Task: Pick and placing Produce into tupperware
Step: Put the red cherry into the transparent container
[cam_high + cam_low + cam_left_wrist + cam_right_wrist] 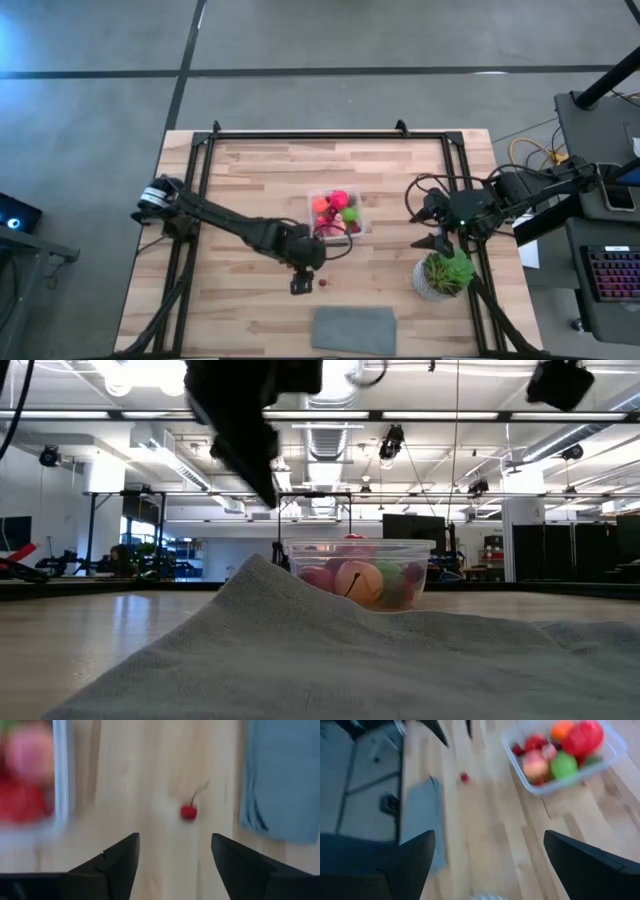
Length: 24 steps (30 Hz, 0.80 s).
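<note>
- Right now your left gripper hangs over the table with its jaws apart and nothing between them; a small red berry lies loose on the wood just ahead of it.
- That berry sits between the tub, which already holds most of the fruit, and the grey cloth.
- Your right gripper is moving near the potted plant, jaws wide apart and empty.
- Likely trouble: the berry is tiny and round, so jaws closing off-centre could flick it away, perhaps under the cloth edge.
- Its thin stem could also snag a fingertip and drag it sideways.
- Carrying it in low risks knocking the tub wall and shifting it.
</note>
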{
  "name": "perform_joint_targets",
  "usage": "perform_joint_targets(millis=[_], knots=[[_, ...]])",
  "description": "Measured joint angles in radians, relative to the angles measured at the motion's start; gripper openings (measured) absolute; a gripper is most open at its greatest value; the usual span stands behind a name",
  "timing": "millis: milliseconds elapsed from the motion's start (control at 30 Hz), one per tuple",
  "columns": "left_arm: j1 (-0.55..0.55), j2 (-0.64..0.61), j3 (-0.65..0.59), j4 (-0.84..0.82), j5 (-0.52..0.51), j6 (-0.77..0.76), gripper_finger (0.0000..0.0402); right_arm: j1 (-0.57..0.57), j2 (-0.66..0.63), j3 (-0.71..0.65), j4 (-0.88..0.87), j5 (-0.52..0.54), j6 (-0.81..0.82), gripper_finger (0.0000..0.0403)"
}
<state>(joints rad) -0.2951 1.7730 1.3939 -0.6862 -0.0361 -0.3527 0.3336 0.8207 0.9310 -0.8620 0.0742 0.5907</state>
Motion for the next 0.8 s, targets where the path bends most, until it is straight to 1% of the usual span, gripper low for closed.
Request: perform_joint_targets(millis=[100,167,200,300,367,433,500,567,667,800], knots=[[-0.024,-0.006,-0.02,-0.076,-0.001,-0.173,0.0225,0.0,0.004,0.0,0.13,0.033,0.0,0.0365],[-0.046,-0.012,-0.029,-0.1,-0.002,-0.249,0.0222,0.0,0.014,0.0,0.248,0.094,-0.006,0.0365],[-0.06,-0.018,-0.031,-0.099,-0.006,-0.278,0.0221,0.0,0.018,0.0,0.287,0.143,-0.015,0.0365],[-0.106,-0.049,-0.035,-0.091,-0.045,-0.368,0.0221,0.0,0.031,0.015,0.322,0.293,-0.021,0.0365],[-0.135,-0.08,-0.045,-0.09,-0.094,-0.42,0.0221,0.0,0.039,0.027,0.322,0.339,-0.011,0.0365],[-0.163,-0.127,-0.075,-0.093,-0.161,-0.457,0.0221,-0.001,0.06,0.035,0.326,0.317,0.023,0.0365],[-0.18,-0.188,-0.116,-0.094,-0.228,-0.502,0.0221,-0.011,0.104,0.037,0.323,0.25,0.037,0.0365],[-0.193,-0.26,-0.181,-0.1,-0.291,-0.549,0.0221,-0.027,0.177,0.037,0.322,0.179,0.07,0.0365],[-0.2,-0.375,-0.293,-0.097,-0.334,-0.596,0.0221,-0.047,0.315,0.037,0.316,0.128,0.089,0.0365],[-0.213,-0.53,-0.435,-0.082,-0.338,-0.617,0.0221,-0.046,0.481,0.089,0.314,0.106,0.027,0.0365]])
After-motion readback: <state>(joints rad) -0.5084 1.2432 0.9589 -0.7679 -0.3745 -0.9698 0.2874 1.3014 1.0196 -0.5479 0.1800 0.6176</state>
